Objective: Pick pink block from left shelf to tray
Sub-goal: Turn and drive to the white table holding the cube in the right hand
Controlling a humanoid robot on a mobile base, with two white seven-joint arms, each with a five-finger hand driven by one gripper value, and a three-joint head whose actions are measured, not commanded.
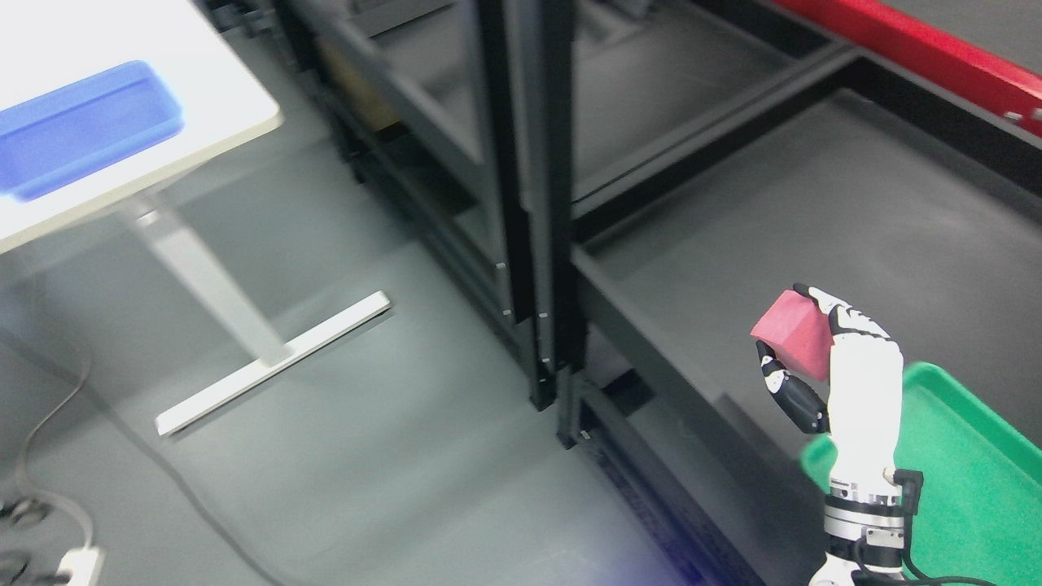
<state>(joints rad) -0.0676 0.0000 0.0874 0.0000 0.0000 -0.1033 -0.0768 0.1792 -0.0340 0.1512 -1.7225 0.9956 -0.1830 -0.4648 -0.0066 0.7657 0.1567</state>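
Note:
My right hand (794,334) rises from the bottom right of the head view, white with black finger joints, and is shut on the pink block (794,332). The block is held in the air above the grey shelf surface (814,220), pinched between thumb and fingers. The green tray (969,464) lies at the lower right, just right of and behind the hand. My left arm does not show.
Black shelf uprights (529,203) stand in the middle, with a second shelf bay behind them. A white table (236,106) at the top left carries a blue bin (81,130). Grey floor lies below it, with cables (49,521) at the bottom left. A red beam (936,57) crosses the top right.

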